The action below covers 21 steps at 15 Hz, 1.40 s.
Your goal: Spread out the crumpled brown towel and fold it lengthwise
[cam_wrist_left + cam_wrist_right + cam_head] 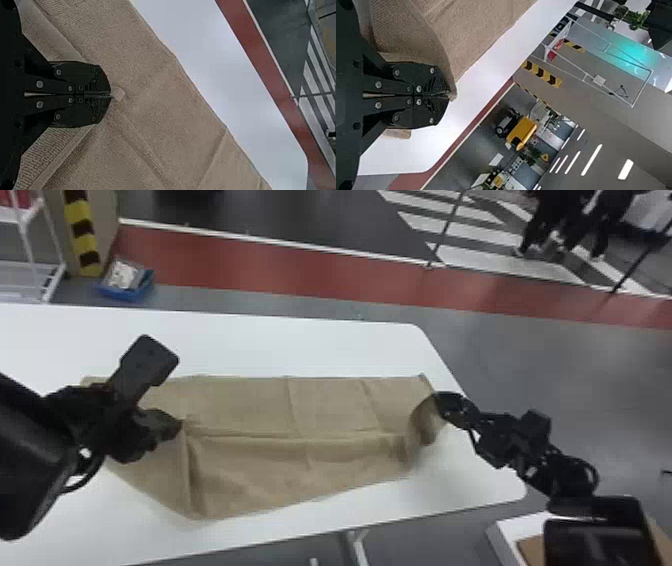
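"What do we have at left?"

"Our left gripper (110, 95), clenched on the brown towel (250, 405), which lies across the white table (300, 345)."

"And at right?"

"Our right gripper (449, 95) grasps the towel's right end (note the curl). We judge the lengthwise fold is in hand; next, we should carry both grips together, cloth taut between them, to line up with the far edge."

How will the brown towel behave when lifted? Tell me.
The brown towel will likely hang limp: it bends where the left gripper and right gripper pinch it. Its textured weave probably resists slipping, and its thin edge suggests little weight.
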Motion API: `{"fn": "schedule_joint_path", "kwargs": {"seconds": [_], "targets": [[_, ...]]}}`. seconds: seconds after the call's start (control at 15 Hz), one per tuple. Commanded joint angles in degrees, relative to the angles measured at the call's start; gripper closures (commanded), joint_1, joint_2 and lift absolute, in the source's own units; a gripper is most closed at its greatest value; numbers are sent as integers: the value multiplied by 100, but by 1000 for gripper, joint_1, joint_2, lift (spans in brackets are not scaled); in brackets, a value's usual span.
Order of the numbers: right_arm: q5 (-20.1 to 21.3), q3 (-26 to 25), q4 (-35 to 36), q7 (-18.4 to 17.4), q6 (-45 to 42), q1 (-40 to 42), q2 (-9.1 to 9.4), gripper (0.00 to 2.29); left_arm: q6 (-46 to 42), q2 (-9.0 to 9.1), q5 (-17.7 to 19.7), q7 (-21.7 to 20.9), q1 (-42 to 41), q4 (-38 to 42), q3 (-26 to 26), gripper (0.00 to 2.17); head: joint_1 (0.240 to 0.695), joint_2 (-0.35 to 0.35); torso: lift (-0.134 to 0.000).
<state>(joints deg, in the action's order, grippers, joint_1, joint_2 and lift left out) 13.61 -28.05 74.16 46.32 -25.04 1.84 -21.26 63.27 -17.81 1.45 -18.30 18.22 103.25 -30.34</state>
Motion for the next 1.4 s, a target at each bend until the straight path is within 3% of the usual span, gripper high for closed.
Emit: {"fn": "schedule_joint_path", "kwargs": {"seconds": [0.0, 0.27, 0.67, 1.33], "targets": [[19, -42, -6, 0, 74, -53, -9, 1160, 173, -188, 260, -34, -116, 257, 370, 1237, 695, -350, -120], [63, -130, -15, 0, 145, -79, -27, 1160, 226, -496, 769, -271, -248, 398, 1126, 1231, 695, -332, -120], [-34, -534, -6, 0, 162, -9, -62, 1163, 278, -795, 875, -552, -301, 363, 1645, 1220, 695, -300, -120], [-78, -280, 143, 0, 145, 123, 26, 1163, 472, -777, 928, -675, -697, 793, 1759, 1038, 695, -288, -120]]}}
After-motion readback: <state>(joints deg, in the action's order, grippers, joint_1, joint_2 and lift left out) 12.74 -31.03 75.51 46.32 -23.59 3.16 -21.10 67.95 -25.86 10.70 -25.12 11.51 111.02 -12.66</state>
